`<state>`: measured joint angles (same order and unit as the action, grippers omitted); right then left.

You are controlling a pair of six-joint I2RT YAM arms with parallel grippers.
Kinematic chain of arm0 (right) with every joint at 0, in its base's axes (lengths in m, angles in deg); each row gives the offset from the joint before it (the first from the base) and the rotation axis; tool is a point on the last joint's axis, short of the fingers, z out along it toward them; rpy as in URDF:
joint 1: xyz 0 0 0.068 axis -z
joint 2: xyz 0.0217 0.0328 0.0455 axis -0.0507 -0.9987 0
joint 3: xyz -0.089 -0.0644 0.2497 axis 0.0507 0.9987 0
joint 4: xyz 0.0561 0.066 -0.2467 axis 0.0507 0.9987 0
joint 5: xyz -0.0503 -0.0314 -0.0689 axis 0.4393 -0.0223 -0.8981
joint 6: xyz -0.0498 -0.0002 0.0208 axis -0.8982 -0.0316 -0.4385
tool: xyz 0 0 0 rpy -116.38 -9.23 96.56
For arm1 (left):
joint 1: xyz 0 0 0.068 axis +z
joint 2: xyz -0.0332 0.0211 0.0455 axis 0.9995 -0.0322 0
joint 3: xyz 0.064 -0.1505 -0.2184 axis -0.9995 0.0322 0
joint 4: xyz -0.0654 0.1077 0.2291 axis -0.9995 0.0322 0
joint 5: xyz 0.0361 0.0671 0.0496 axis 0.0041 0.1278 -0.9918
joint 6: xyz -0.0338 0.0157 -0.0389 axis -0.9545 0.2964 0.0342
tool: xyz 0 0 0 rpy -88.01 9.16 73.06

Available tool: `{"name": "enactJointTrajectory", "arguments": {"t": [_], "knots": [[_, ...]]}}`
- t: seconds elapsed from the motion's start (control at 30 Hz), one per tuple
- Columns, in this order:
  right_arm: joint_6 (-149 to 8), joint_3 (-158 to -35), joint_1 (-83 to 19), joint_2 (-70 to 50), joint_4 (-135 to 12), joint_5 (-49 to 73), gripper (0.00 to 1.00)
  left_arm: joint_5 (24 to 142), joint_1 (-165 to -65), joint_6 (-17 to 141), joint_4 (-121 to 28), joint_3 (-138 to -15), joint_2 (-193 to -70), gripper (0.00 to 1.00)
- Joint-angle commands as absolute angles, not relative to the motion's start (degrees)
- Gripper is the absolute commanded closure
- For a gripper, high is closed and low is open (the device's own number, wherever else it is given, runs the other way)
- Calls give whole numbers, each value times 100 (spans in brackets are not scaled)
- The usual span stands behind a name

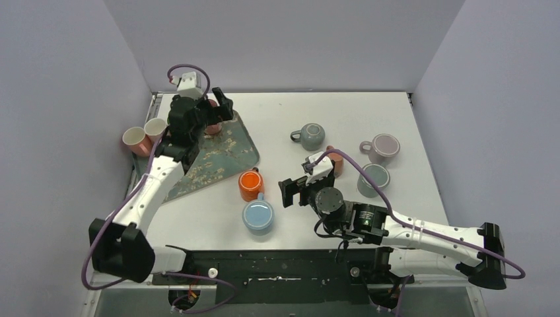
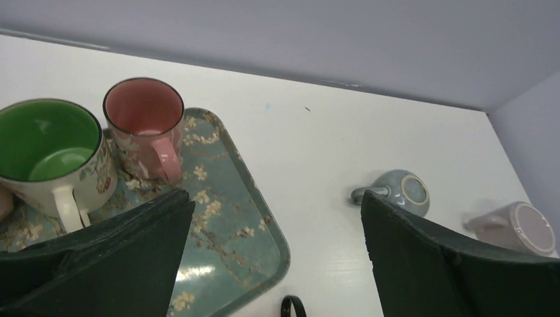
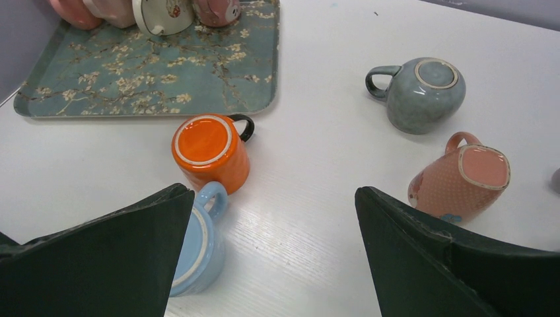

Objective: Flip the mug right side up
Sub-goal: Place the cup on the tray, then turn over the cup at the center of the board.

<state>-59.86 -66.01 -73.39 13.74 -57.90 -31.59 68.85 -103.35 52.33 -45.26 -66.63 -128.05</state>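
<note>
The left hand (image 2: 276, 201) is gaping wide, gripping nothing. The pink mug (image 2: 142, 129) is standing upright just beyond one finger.

No legible text, seemingly.

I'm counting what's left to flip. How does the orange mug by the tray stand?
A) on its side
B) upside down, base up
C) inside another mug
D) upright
B: the orange mug shows its ringed base facing up, beside the tray.
</note>
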Motion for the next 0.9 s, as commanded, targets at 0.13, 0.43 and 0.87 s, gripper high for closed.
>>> {"name": "enactJointTrajectory", "arguments": {"t": [0.13, 0.43, 0.87], "knots": [[-5412, -6603, -7192, 1412, -5738, -3122, 0, 7526, -10283, 4945, -2847, -5942, -11530, 3], [-5162, -6430, -7130, 1549, -5490, -2941, 0, 8072, -10296, 5267, -1447, -5997, -11687, 11], [-5287, -6149, -7067, 2354, -5428, -2436, 0, 8936, -11573, 7017, -2849, -7294, -13677, 17]]}}
